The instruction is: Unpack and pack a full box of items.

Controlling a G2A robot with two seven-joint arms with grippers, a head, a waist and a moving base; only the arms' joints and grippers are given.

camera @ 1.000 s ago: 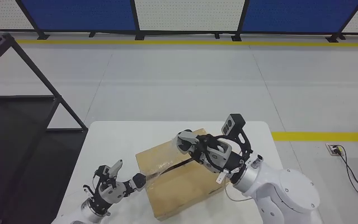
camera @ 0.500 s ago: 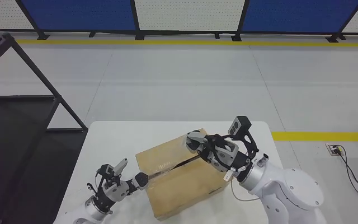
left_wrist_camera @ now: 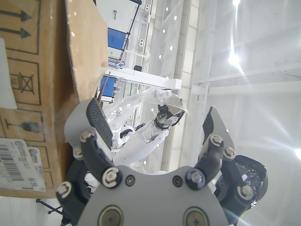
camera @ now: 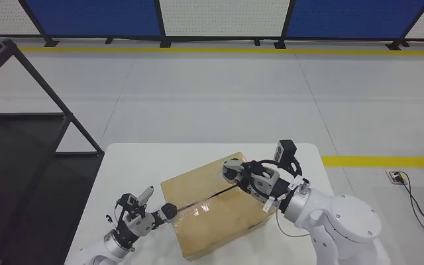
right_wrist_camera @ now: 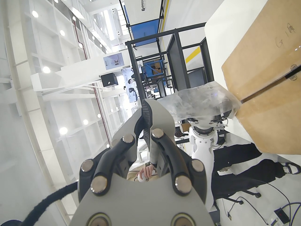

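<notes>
A: While the box (camera: pixel 218 222) lies closed on the worktop (camera: pixel 132 172), left hand (camera: pixel 168 212) sits at the middle of its left side, fingers apart.
B: And farther out?
A: Right hand (camera: pixel 232 174) over the seam's far end, fingers clamped together on a clear tape strip (right_wrist_camera: pixel 202 102) running to the box.

White table (camera: pixel 132 169) carries one cardboard box (camera: pixel 218 232)

Brown cardboard box (camera: pixel 215 215) on white table (camera: pixel 126 172); left gripper (camera: pixel 167 212) at its left; clear tape strip (right_wrist_camera: pixel 202 102) in right gripper (camera: pixel 232 173) above its far right.
</notes>
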